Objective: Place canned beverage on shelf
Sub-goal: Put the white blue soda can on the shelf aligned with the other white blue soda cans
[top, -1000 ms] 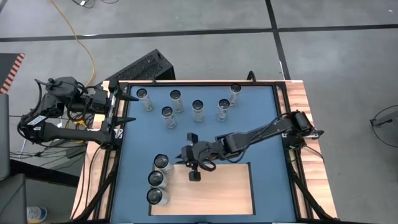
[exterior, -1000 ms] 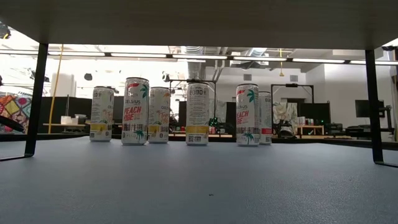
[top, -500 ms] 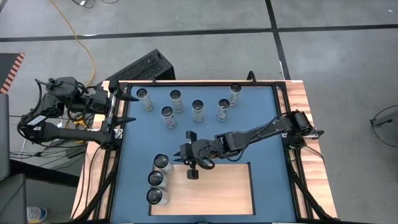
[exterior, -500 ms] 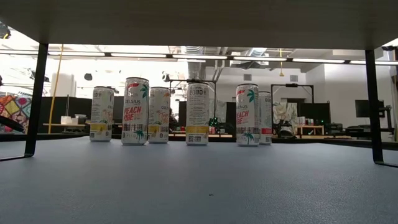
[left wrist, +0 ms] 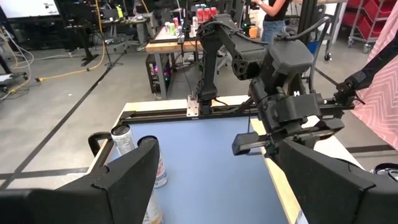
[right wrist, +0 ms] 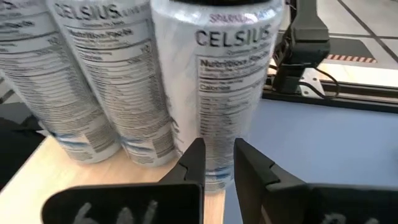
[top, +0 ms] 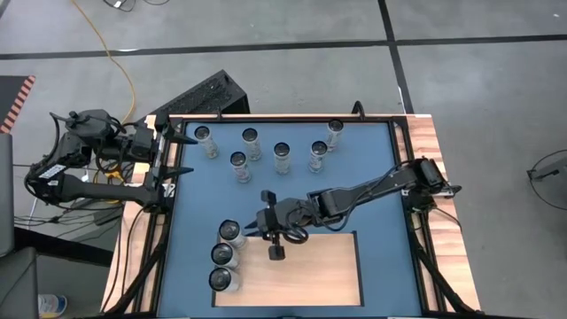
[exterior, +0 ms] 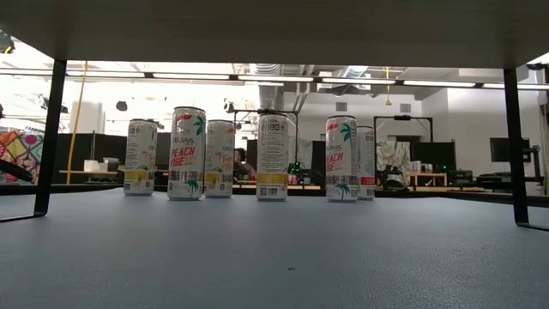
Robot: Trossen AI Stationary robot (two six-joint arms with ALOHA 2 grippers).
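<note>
Canned beverage (top: 232,233) upright at shelf (top: 310,275) left edge, third in row. Right gripper (top: 255,227) just beside it, fingers nearly together, empty; drifted slightly closer. Probably placed already. Left gripper (top: 184,154) open, parked at far-left corner.

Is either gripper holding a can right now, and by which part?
Nothing is held. The right gripper is nearly shut, empty, near the cans on the shelf; the left gripper is open.

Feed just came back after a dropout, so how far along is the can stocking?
Done: three cans stand in a row on the shelf. In hand: nothing; the right gripper sits beside the row with fingers nearly shut and empty, while the left gripper waits open at the table's edge. Left: six cans on the blue surface.
</note>
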